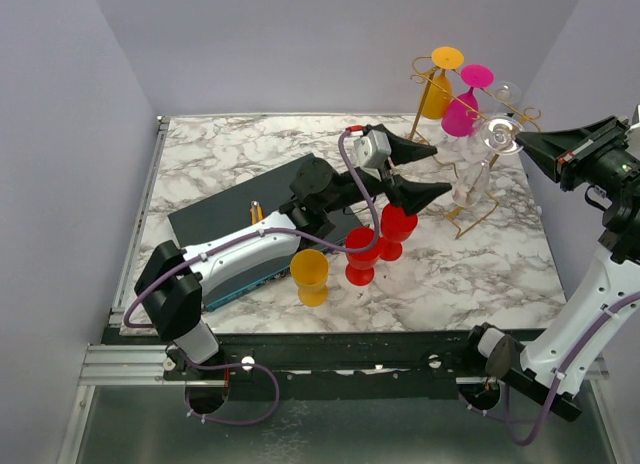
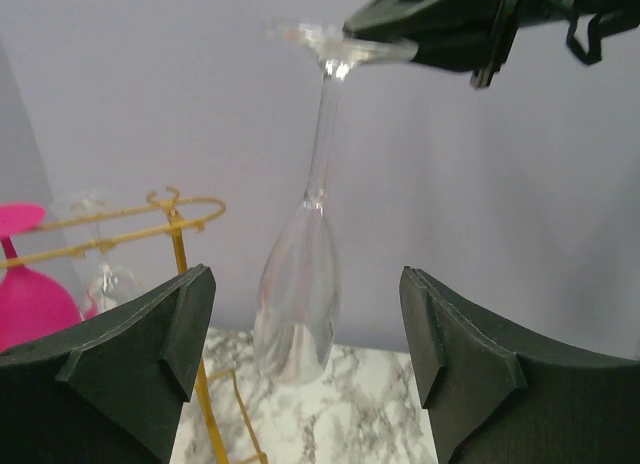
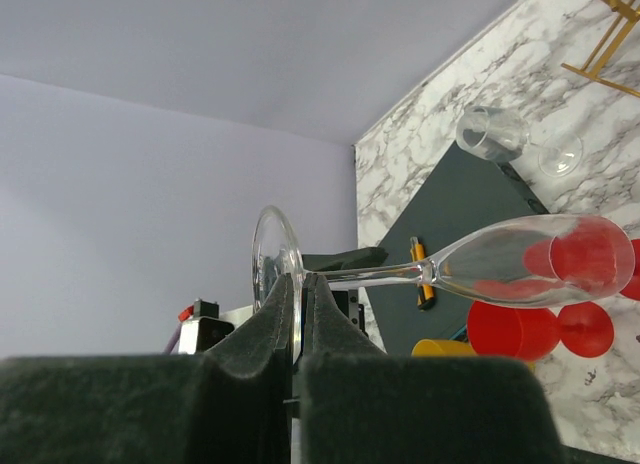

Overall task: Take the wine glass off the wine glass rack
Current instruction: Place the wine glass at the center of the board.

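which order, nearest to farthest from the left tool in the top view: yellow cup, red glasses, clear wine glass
1. clear wine glass, just right of the left tool, between it and the rack side
2. red glasses, on the table toward the near edge
3. yellow cup, farther near-left, beside the arm

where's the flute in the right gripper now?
Top view, right side: the flute hangs bowl-down from the right gripper, beside the gold rack, facing the open left gripper.

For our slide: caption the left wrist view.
Right end effector holds an inverted clear wine glass ahead of the open left end effector.
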{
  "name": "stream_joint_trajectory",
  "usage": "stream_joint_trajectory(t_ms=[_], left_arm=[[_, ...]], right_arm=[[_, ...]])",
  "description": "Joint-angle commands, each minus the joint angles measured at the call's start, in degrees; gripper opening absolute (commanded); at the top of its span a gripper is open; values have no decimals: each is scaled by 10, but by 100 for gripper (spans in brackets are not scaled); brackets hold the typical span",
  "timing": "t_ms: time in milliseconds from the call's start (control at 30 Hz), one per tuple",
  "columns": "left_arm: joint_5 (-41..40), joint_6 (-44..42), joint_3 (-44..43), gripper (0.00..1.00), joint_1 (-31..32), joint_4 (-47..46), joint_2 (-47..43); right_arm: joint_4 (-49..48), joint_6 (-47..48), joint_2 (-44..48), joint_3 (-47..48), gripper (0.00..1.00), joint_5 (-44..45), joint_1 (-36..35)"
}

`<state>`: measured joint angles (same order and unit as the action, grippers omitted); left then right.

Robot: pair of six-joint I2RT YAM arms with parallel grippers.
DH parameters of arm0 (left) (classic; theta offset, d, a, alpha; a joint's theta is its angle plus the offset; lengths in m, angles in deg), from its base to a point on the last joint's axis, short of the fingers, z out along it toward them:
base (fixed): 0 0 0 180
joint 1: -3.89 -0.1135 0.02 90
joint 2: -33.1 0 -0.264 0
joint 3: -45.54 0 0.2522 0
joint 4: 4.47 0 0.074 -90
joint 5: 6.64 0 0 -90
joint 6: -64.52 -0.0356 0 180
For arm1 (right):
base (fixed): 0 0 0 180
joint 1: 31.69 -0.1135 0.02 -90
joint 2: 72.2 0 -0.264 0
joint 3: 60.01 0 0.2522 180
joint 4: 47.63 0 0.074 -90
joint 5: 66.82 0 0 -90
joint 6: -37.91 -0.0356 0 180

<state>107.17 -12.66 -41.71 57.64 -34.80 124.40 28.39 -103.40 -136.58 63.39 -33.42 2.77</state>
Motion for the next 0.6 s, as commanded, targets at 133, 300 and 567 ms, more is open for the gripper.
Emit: stream_joint_trajectory(t_ms=[133,300,567], left_arm=[[45,-15,-121,82,-7,-21,76],[59,-7,-166,81,-8,-18,111],[60,-1,-256,82,-8,-3,170]], right_arm=[[-57,-41,-16,29,0,-46,-2],[-63,-47,-25,40,0,-50,-2],[-68,-47,-33,40,0,-56,-2]])
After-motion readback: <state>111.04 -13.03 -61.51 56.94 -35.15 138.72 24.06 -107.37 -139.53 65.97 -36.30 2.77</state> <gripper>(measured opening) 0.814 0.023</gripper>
